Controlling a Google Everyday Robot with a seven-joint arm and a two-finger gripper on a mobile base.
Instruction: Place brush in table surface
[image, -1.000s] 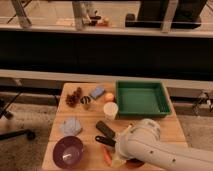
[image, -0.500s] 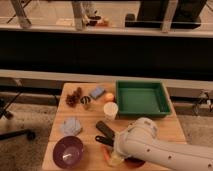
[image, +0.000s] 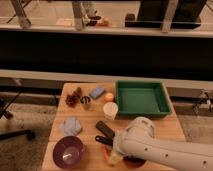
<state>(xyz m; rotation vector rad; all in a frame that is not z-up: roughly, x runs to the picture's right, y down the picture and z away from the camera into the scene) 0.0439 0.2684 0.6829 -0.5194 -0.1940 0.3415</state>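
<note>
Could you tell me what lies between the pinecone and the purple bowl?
The camera view shows a grey-blue cloth between the pinecone and the purple bowl; the gripper sits to the bowl's right.

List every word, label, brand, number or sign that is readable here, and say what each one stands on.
None can be read.
The green rectangular tray, the cream-coloured cup and the light tan wooden tabletop show no legible text.
The white robot arm and its gripper, low over the table's front near the purple bowl, carry no readable marking either.
</note>
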